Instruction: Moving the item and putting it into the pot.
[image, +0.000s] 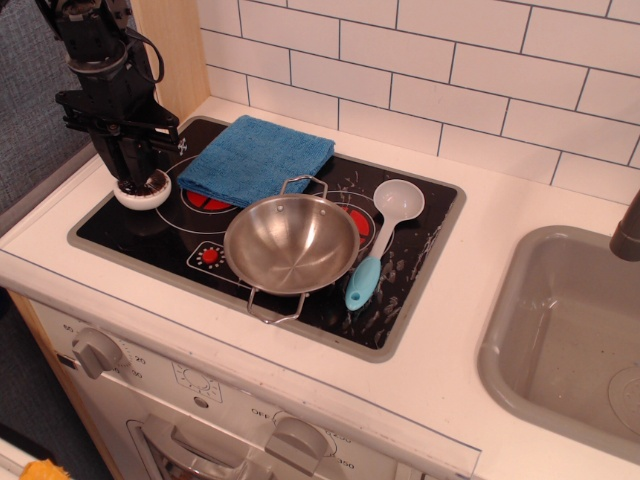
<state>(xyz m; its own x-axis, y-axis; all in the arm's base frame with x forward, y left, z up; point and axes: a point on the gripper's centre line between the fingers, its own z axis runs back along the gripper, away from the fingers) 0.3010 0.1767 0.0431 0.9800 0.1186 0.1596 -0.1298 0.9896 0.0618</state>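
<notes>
Our gripper (140, 178) sits on the item (141, 191), left of the pot (291, 243); whether it pinches we cannot tell. We should grip the knob squarely before lifting.

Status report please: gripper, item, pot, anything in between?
Gripper down on item, grip state unclear. Item on stove's left edge. Pot empty, mid-stove. Blue cloth borders the path.

shiny steel pot (291, 243); fuzzy blue cloth (256, 158); glossy black hob (400, 290).
</notes>
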